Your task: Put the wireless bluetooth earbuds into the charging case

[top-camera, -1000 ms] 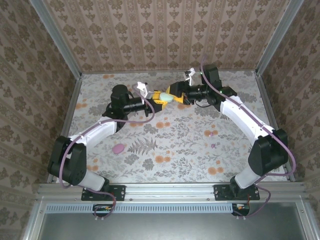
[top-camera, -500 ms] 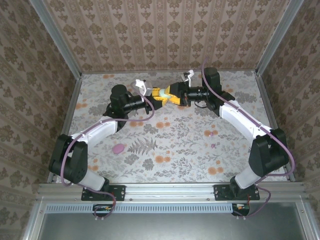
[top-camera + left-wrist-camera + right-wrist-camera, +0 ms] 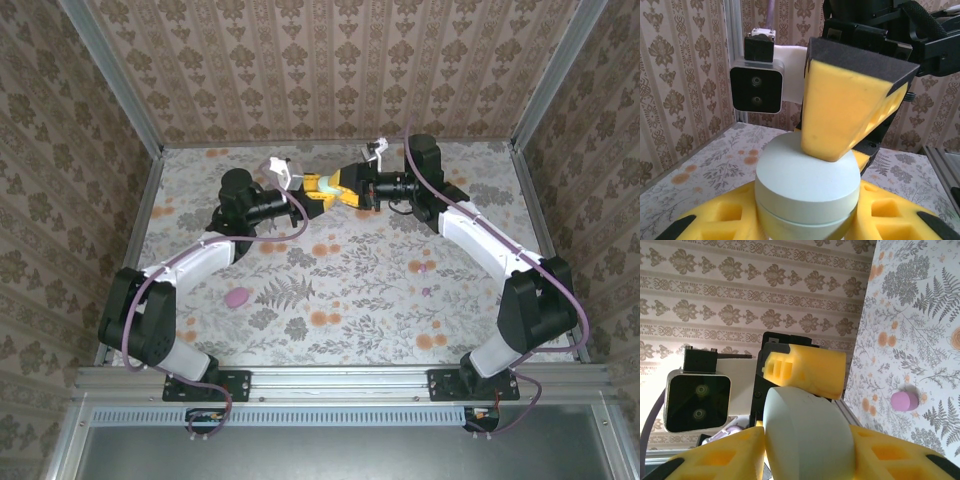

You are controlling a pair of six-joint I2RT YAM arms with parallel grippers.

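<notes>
Top: left claw (image 3: 318,192) & right claw (image 3: 347,190) meet in mid-air over far table (image 3: 350,320), both closed on pale charging case (image 3: 335,196); pink piece (image 3: 237,297) lies well apart, near left arm (image 3: 190,265). Left wrist: case sits in left claw, right claw's finger (image 3: 850,100) pressing its lid (image 3: 805,172). Right wrist: case wedged in right claw too. Prob. lid-opening step; next: pry lid w/o dropping case.
</notes>
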